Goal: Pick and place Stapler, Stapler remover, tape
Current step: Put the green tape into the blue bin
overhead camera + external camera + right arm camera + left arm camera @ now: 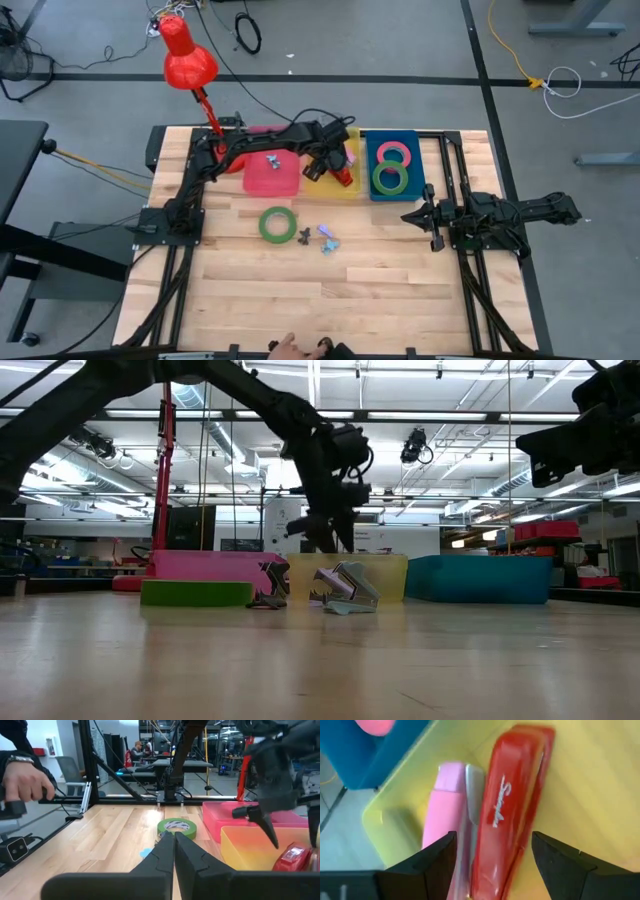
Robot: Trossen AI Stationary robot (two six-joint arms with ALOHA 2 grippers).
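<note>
A red stapler (pixel 512 805) lies flat in the yellow bin (pixel 322 185), beside a pink stapler (pixel 445 805). My left gripper (pixel 492 865) hangs open just above them, pointing steeply down, one finger on each side of the red stapler, apart from it. Three staple removers (pixel 303 236) (pixel 326 238) and a green tape ring (pixel 277 223) rest on the table. A red-pink tape ring (pixel 395 152) and a green one (pixel 389 178) lie in the blue bin (pixel 416 140). My right gripper (pixel 420 215) waits shut at the table's right.
A pink bin (pixel 285 183) with a small item inside stands left of the yellow one. A red lamp (pixel 185 55) stands at the far left corner. A person's hand (pixel 290 348) is at the near edge. Bare wood lies between the bins and that edge.
</note>
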